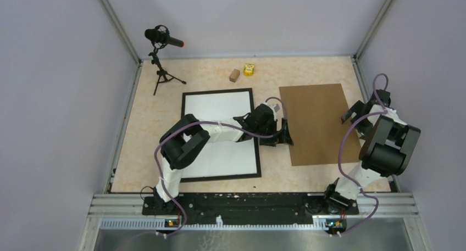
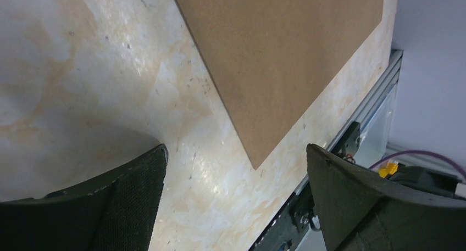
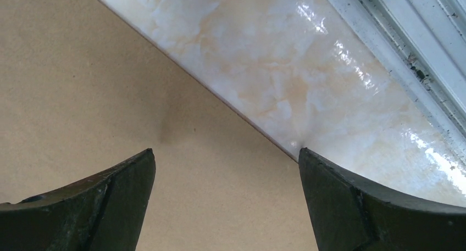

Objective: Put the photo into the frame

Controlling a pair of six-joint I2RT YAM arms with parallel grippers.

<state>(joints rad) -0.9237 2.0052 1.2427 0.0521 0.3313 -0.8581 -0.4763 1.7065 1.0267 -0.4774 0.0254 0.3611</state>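
The thin black frame [image 1: 217, 91] lies flat left of centre. A white sheet [image 1: 217, 112] fills it, which looks like the photo with its plain back up; no print shows. My left arm reaches across it. My left gripper [image 1: 283, 135] is open and empty just right of the frame, low over bare table by the brown backing board [image 1: 316, 122]. The left wrist view shows the open gripper [image 2: 236, 196] near the board's corner [image 2: 286, 53]. My right gripper [image 1: 351, 115] is open and empty at the board's right edge; the right wrist view shows it [image 3: 226, 196] over the board [image 3: 82, 86].
A microphone on a tripod [image 1: 162, 42] stands at the back left. A small brown block [image 1: 234, 74] and a yellow toy [image 1: 249, 70] sit near the back edge. A metal rail [image 1: 247, 199] runs along the front; walls enclose the table.
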